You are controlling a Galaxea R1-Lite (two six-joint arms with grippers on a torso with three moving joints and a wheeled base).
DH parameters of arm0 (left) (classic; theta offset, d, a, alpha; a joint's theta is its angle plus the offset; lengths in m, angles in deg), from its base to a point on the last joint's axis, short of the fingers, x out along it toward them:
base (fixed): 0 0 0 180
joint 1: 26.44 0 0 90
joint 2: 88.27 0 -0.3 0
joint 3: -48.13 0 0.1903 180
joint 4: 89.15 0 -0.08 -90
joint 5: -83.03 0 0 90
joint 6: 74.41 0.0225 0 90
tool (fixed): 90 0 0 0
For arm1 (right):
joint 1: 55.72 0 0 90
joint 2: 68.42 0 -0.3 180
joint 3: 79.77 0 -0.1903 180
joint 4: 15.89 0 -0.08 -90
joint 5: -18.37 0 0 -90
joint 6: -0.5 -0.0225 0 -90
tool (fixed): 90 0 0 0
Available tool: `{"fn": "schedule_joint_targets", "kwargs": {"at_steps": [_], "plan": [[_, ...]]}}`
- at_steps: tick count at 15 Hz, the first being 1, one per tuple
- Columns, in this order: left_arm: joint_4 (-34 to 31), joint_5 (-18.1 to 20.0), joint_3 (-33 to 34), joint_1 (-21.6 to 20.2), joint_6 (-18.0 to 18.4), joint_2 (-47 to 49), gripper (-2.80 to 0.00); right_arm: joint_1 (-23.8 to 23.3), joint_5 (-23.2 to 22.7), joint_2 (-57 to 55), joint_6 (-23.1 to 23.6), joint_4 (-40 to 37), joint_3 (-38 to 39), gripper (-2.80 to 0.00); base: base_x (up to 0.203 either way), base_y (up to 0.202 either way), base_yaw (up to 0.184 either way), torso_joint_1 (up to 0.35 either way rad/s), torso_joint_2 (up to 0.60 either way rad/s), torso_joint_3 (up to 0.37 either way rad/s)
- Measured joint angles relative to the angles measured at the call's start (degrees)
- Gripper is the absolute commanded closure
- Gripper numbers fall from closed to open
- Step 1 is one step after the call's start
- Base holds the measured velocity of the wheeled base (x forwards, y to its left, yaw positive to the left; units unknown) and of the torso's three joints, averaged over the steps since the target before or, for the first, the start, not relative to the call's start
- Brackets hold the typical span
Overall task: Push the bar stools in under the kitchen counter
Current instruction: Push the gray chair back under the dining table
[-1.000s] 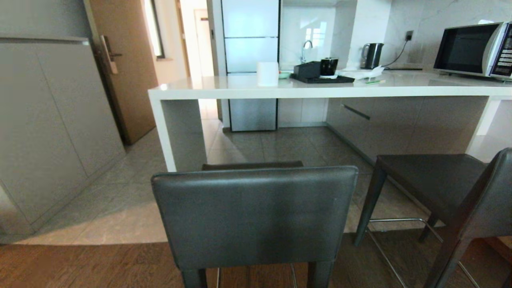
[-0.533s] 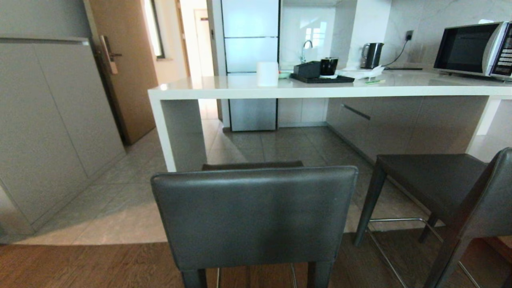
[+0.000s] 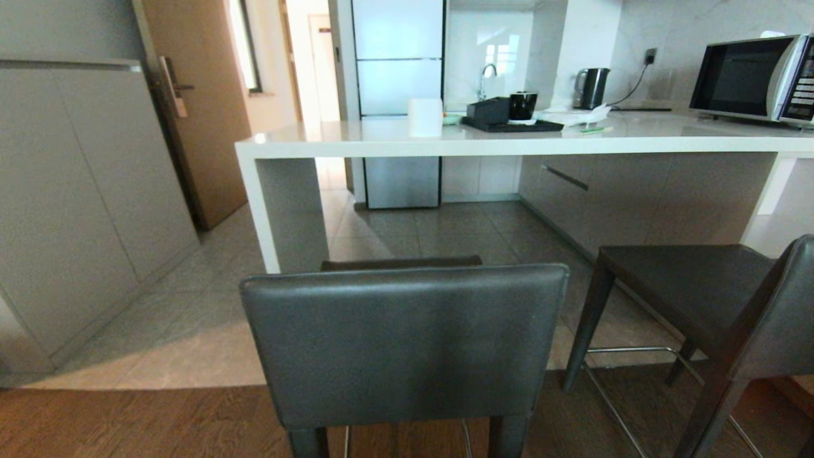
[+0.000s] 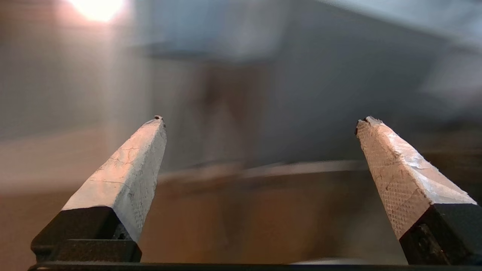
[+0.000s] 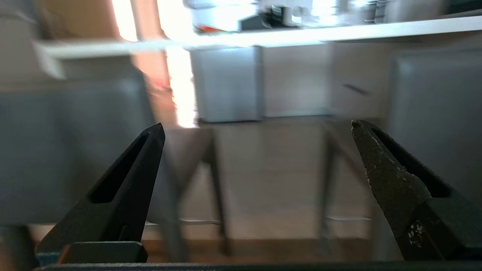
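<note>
Two bar stools [image 3: 407, 343] [image 3: 718, 305] ahead of both pincers, one white table [image 3: 509, 143] beyond, left pincer [image 4: 260, 120] apart, empty, right pincer [image 5: 258, 126] apart, empty

Daylight enters from the doorway [image 3: 315, 70] at upper centre-left of the head view, putting soft glare on the white kitchen counter [image 3: 509, 143]; straight lines bow at the frame edges. Both wrist views are smeared by motion blur behind sharp fingers [image 4: 128, 180], with a blown-out bright patch near the top left of each.
</note>
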Motion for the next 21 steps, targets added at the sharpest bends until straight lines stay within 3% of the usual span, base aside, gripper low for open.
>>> {"fn": "schedule_joint_targets", "kwargs": {"at_steps": [2, 3, 6, 8, 10, 15, 21], "plan": [[1.05, -9.57, 3.81, 0.02, 5.78, 0.0, -2.8, 0.02, 3.08, 0.78, 6.2, 0.0, 5.73, -2.8, 0.0, 0.0, 0.0, 0.0, 0.0, 0.0], [1.03, -11.2, 4.57, 0.02, 6.26, 0.0, -2.8, 0.05, 4.64, 1.0, 9.01, -0.76, 7.42, -2.8, 0.0, 0.0, 0.0, 0.0, 0.0, 0.0], [1.03, -11.53, 5.38, 0.02, 9.61, -0.02, -2.8, 0.1, 5.17, 1.3, 10.51, -2.04, 8.81, -2.8, 0.0, 0.0, 0.0, 0.0, 0.0, 0.0], [0.31, -11.44, 5.52, 0.0, 12.68, -0.02, -2.8, 0.1, 5.2, 1.35, 6.22, -2.63, 8.95, -2.8, 0.0, 0.0, 0.0, 0.0, 0.0, 0.0], [0.75, -11.1, 5.89, -0.02, 13.13, -0.02, -2.8, 0.13, 5.31, 1.37, 0.94, -7.91, 8.77, -2.8, 0.0, 0.0, 0.0, 0.0, 0.0, 0.0], [0.53, -7.77, 6.01, -0.04, 16.06, -0.02, -2.8, 0.29, 5.11, 1.37, 1.78, -7.74, 8.51, -2.8, 0.0, 0.0, 0.0, 0.0, 0.0, 0.0], [0.57, -7.8, 6.13, 0.09, 15.25, -0.02, -2.8, 0.27, 5.0, 1.37, 1.86, -6.39, 9.02, -2.8, 0.0, 0.0, 0.0, 0.0, 0.0, 0.0]]}}
